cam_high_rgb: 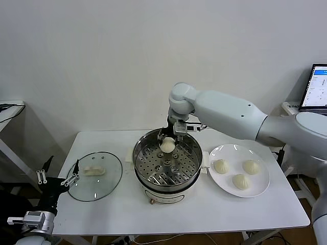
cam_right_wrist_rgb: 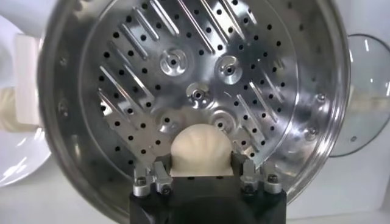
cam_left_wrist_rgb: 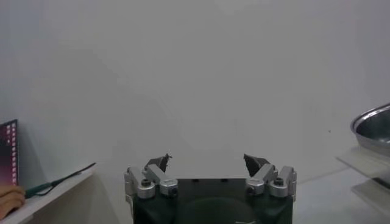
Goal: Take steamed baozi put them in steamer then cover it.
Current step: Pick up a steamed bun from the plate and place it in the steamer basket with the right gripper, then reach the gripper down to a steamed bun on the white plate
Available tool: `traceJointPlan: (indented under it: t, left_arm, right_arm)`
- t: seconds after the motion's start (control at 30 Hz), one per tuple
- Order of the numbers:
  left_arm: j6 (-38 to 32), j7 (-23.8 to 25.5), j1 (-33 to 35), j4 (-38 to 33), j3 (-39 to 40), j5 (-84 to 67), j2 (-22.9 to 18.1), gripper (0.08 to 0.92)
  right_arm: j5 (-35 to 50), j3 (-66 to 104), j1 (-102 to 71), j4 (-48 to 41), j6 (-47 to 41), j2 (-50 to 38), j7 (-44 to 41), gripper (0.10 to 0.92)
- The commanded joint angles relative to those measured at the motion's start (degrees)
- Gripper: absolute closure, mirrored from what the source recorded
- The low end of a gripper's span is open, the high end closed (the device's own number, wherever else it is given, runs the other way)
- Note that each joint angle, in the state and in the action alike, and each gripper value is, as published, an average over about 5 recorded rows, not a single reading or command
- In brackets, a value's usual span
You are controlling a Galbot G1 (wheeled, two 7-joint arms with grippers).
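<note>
One steamed baozi (cam_high_rgb: 167, 145) hangs over the far side of the steamer (cam_high_rgb: 167, 179), pinched in the right gripper (cam_high_rgb: 168, 139), whose fingers are pressed in against the bun's sides; from the right wrist camera the baozi (cam_right_wrist_rgb: 201, 150) sits just above the perforated tray (cam_right_wrist_rgb: 201, 79), and I cannot tell whether it touches the tray. Three more buns (cam_high_rgb: 237, 172) lie on the white plate (cam_high_rgb: 220, 188) on the table (cam_high_rgb: 214, 214), just beside the pot on the robot's right; they are spaced apart from one another. The cover (cam_high_rgb: 95, 175) lies flat on the table to the left of the steamer, its white handle up. The left gripper (cam_high_rgb: 57, 179) hovers high by the table's left edge near the lid, fingers spread wide and holding nothing.
</note>
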Motion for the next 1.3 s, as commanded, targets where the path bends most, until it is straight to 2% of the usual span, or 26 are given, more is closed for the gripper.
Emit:
traceJointPlan:
  t: [0.03, 0.23, 0.37, 0.47, 0.57, 0.8, 0.93, 1.13, 1.3]
  left_arm:
    - [-0.06, 0.07, 0.03, 0.04, -0.19, -0.09, 0.0, 0.177]
    - [-0.12, 0.14, 0.08, 0.05, -0.38, -0.18, -0.06, 0.177]
    - [-0.08, 0.17, 0.06, 0.06, -0.5, -0.2, -0.08, 0.177]
    - [-0.04, 0.17, 0.08, 0.04, -0.5, -0.2, -0.12, 0.177]
    - [-0.07, 0.14, 0.13, 0.04, -0.41, -0.19, -0.14, 0.177]
    - [-0.05, -0.03, 0.36, -0.15, -0.12, -0.17, -0.49, 0.177]
    - [-0.02, -0.1, 0.69, -1.11, 0.3, -0.1, -0.48, 0.177]
    - [-0.11, -0.21, 1.17, -1.94, 1.24, 0.15, -0.44, 0.177]
    - [-0.21, -0.65, 1.12, -2.17, 2.05, 0.32, -0.48, 0.177]
  right_arm:
    - [-2.96, 1.62, -2.19, -3.62, 1.04, 1.67, 0.24, 0.364]
    - [-4.28, 2.63, -2.76, -5.23, 1.14, 2.42, 0.62, 0.352]
    - [-3.45, 2.77, -2.85, -5.06, 0.85, 2.4, 1.34, 0.269]
    - [0.1, 2.51, -1.91, -3.71, 0.26, 1.56, 0.62, 0.216]
    - [6.58, 1.32, 0.71, -0.64, -2.23, -1.21, -0.8, 0.204]
    - [28.39, -5.54, 16.02, 11.56, -15.11, -14.59, -5.62, 0.202]
    - [36.31, -9.69, 20.65, 16.6, -26.2, -24.29, -9.94, 0.203]
    - [39.04, -7.92, 13.69, 15.3, -40.26, -35.72, -10.97, 0.203]
    - [34.34, 1.84, 0.74, 12.27, -46.22, -40.11, -11.29, 0.203]
